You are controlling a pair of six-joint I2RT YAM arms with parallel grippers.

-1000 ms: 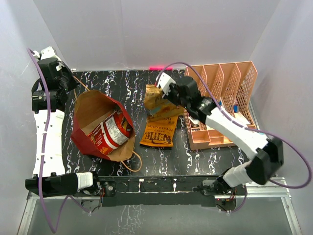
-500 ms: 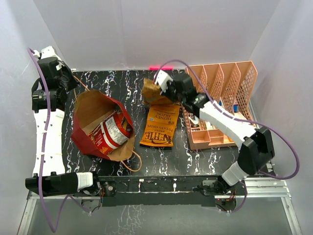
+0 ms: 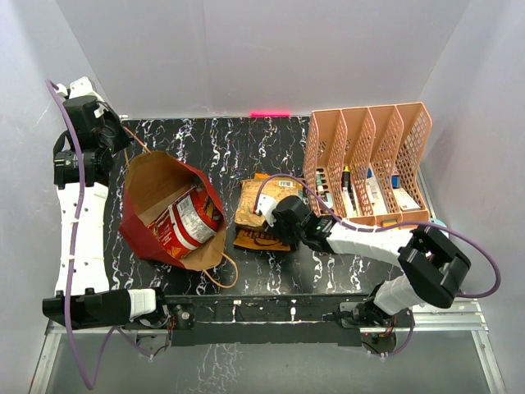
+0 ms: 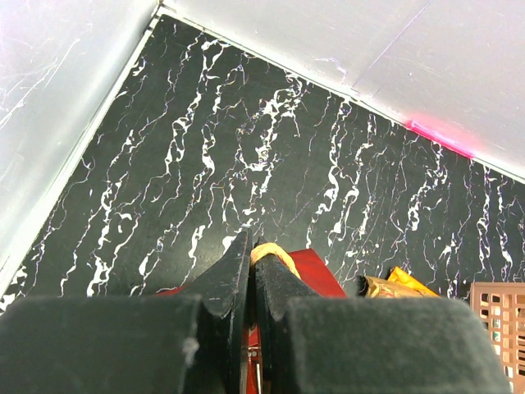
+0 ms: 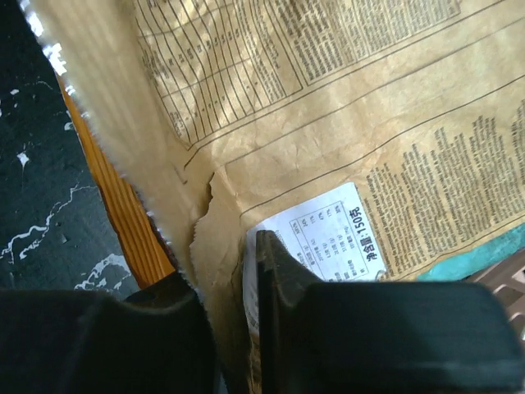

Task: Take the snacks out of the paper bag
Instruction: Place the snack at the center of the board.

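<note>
Mid-table, R end effector [image 5: 221, 258] nips gold-brown packet [image 5: 328, 107], sticker [image 5: 316, 234] "150克"; L end effector [image 4: 250, 246] clamps cord handle [image 4: 271, 253].

Paper bag [image 3: 156, 185] tilted, mouth open, red-orange packet [image 3: 193, 220] inside; gold-brown packet [image 3: 275, 187] flat atop orange packet [image 3: 250, 231] beside bag.

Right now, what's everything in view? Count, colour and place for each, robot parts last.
paper bag: one, red outside, brown inside, open, left of centre
red snack packet: one, red and white, inside the bag's mouth
orange snack packet: one, flat on the table, centre
gold-brown snack packet: one, lying on the orange one
desk organiser: one, pink mesh, right, stationery in its slots
table: one, black with white veins
left hand: black, far left, shut on the bag's cord handle
right hand: black, centre, gold-brown packet's edge between its fingers
</note>
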